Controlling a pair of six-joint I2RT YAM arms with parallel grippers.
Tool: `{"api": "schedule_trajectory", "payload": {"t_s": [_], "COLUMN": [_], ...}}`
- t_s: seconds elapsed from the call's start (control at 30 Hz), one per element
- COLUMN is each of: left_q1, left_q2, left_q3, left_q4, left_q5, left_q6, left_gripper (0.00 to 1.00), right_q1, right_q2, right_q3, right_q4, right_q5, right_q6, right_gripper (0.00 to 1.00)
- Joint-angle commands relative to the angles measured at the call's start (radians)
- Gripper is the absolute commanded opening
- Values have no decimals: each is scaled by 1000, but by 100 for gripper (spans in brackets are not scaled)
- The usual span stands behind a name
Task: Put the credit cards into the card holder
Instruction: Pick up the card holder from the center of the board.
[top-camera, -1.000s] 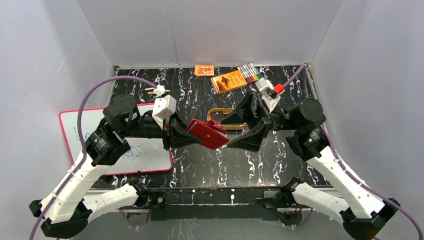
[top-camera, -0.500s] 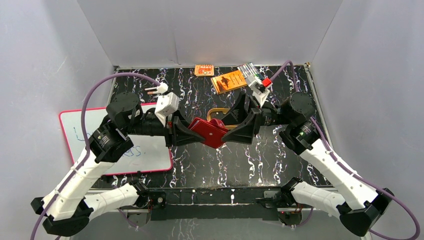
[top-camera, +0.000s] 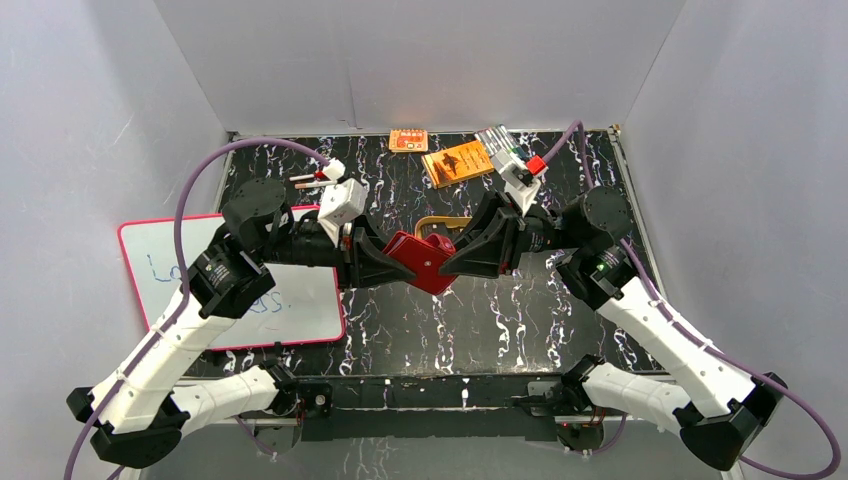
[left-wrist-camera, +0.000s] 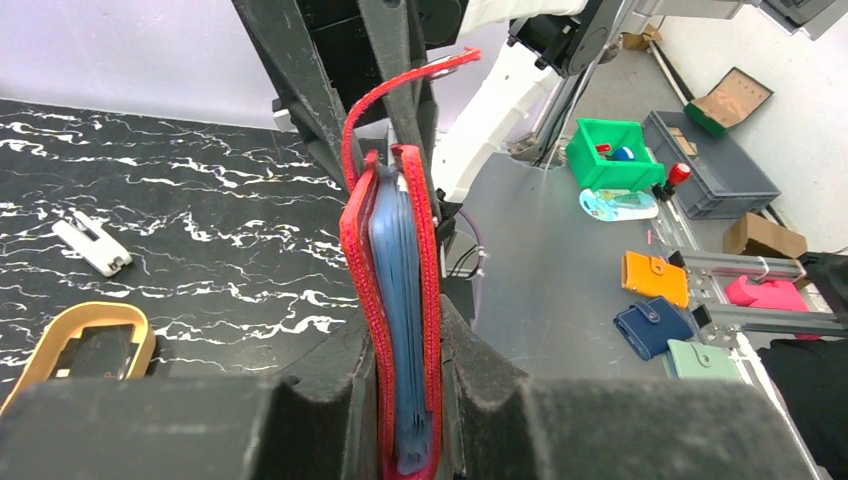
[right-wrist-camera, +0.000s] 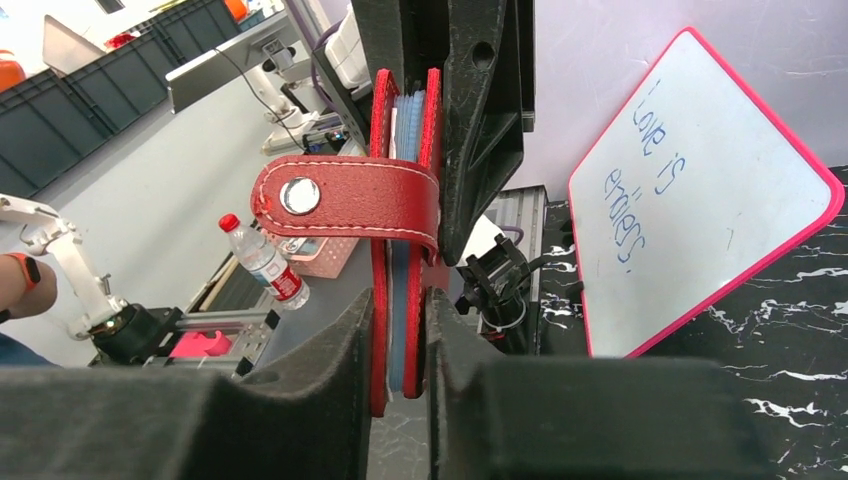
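Card holder is what you look at straight away, held up between the two arms over the middle of the bench, a black top veined with white.

To the left of it a whiteboard with a pink rim lies flat, with blue handwriting on it, and the left arm reaches across over its corner.

The left end effector is clamped on one side of the red wallet, and the right end effector is clamped on the opposite side, so both have it pinched at once. From the wrist cameras the wallet stands on edge, its two red covers nearly together with the bluish clear sleeves packed between them. The snap tab curls free past the edge.

Just behind the wallet a tan oval tray sits on the bench. A dark flat shape lies inside it, and I cannot tell what that is.

Along the far edge there is a large orange packet, a clear pack of coloured pens beside it, and a small orange packet.

A small white clip lies near the tray.
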Motion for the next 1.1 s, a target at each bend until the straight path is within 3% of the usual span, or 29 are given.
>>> {"api": "schedule_trajectory", "payload": {"t_s": [0.0,0.1,0.27,0.37,0.63,1.07], "left_q1": [1,2,2,2,2,2], "left_q2": [-6,-5,-42,-108,-234,-160], "left_q3": [17,15,-62,-175,-412,-525], "left_q4": [76,84,152,276,638,945], "left_q5": [52,50,-14,-89,-305,-569], "left_q6": [-15,-15,-78,-170,-408,-617], "left_gripper": [5,17,62,74,79,77], "right_q1": [17,25,25,25,24,30], "right_q2": [12,10,-33,-59,-70,-68], "right_q3": [5,1,-44,-82,-158,-230], "right_q4": [47,55,102,181,329,385], "right_q5": [0,12,154,248,423,589], "right_q6": [3,5,19,61,176,250], "right_gripper": [21,1,0,0,0,0]}}
